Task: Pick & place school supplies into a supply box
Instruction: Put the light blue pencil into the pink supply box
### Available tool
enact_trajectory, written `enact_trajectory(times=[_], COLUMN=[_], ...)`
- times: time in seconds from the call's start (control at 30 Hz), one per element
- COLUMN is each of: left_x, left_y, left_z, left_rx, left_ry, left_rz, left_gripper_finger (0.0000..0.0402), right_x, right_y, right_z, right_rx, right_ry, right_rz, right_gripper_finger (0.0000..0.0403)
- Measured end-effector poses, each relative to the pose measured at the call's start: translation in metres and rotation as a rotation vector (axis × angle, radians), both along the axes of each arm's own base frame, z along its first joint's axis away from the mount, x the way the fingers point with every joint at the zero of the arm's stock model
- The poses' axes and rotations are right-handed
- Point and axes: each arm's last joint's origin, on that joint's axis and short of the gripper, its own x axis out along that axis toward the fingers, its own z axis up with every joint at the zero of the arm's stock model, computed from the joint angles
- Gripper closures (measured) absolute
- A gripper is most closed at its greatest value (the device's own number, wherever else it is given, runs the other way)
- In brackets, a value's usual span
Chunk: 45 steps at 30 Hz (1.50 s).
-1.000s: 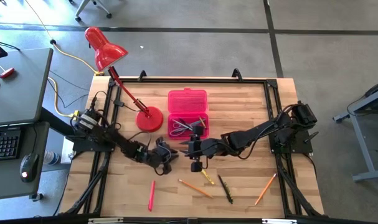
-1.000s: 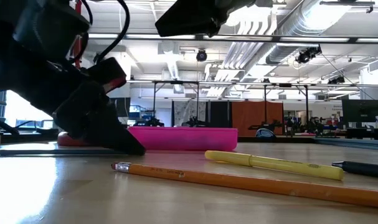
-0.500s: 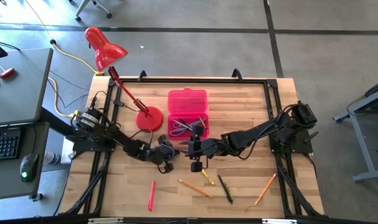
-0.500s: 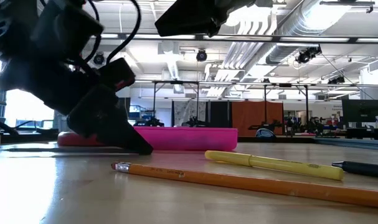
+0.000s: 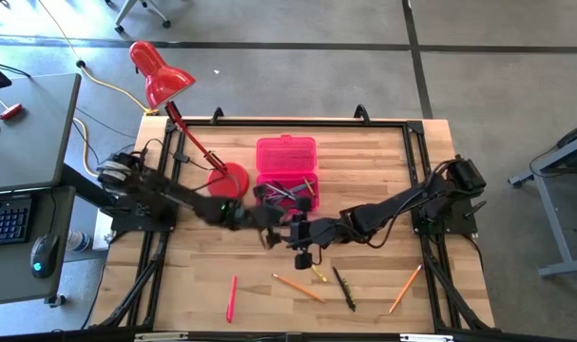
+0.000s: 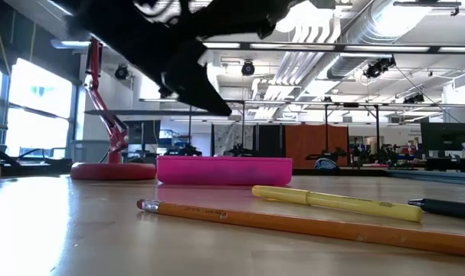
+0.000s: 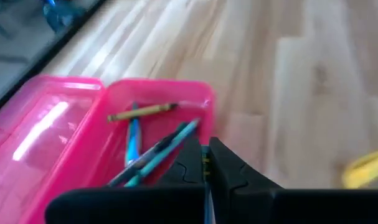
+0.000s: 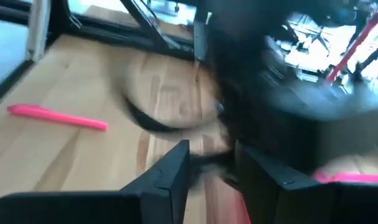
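The open pink supply box (image 5: 286,176) lies at the table's middle, far side, with several pens in its tray (image 7: 145,124). My left gripper (image 5: 269,231) hangs blurred above the table just near of the box, shut on a thin dark stick (image 6: 140,113). My right gripper (image 5: 302,249) stands open right beside it, nothing between its fingers (image 8: 176,165). On the table lie an orange pencil (image 5: 298,287), a yellow pen (image 5: 316,273), a dark pen (image 5: 343,289), a second orange pencil (image 5: 405,288) and a pink-red pen (image 5: 232,297). My left gripper pinches the thin stick (image 7: 205,163) between its two shut fingers, which slant down from above and lie across it. The stick hangs level and clear of the table in the low view. Which part of its length the fingers have, I cannot tell.
A red desk lamp (image 5: 160,76) stands with its round base (image 5: 228,180) just left of the box. The two arms nearly meet in the table's middle. Bare wood lies at the far right and the near left.
My left gripper has risen from the table and gone toward the right and far side, up to the supply box. The thin stick that lay flat on the table under it now hangs level, well above the wood. My right gripper has stayed put.
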Motion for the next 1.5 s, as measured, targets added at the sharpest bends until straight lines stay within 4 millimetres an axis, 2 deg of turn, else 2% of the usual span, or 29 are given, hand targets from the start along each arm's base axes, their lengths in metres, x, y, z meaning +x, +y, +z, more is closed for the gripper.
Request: enact_trajectory(times=[0.13, 0.27, 0.43, 0.53, 0.73, 0.93, 1.17, 1.5], left_x=[0.013, 0.025, 0.038, 0.049, 0.074, 0.095, 0.098, 0.102], left_y=[0.040, 0.075, 0.101, 0.111, 0.115, 0.117, 0.119, 0.119], left_z=[-0.005, -0.018, -0.033, -0.040, -0.044, -0.044, -0.043, -0.038], left_rx=[-0.065, -0.123, -0.166, -0.163, -0.136, -0.132, -0.128, -0.141], left_ry=[0.020, -0.017, -0.085, -0.082, -0.087, -0.096, 0.015, 0.029], left_rz=[0.024, 0.025, -0.022, -0.029, -0.060, -0.104, -0.040, -0.055], left_gripper_finger=[0.0375, 0.0370, 0.0376, 0.0371, 0.0342, 0.0335, 0.0333, 0.0331], right_x=[-0.017, -0.045, -0.079, -0.090, -0.097, -0.096, -0.096, -0.096], right_y=[0.007, 0.010, 0.008, 0.007, 0.008, 0.008, 0.008, 0.008], right_z=[0.020, 0.038, 0.049, 0.047, 0.042, 0.042, 0.042, 0.042], right_rx=[0.000, -0.011, -0.001, 0.041, 0.053, 0.057, 0.062, 0.086], right_ry=[-0.013, 0.026, 0.103, 0.154, 0.211, 0.208, 0.205, 0.199], right_rz=[-0.032, -0.108, -0.245, -0.292, -0.311, -0.311, -0.308, -0.321], right_gripper_finger=[0.0295, 0.0295, 0.0295, 0.0295, 0.0295, 0.0295, 0.0295, 0.0295])
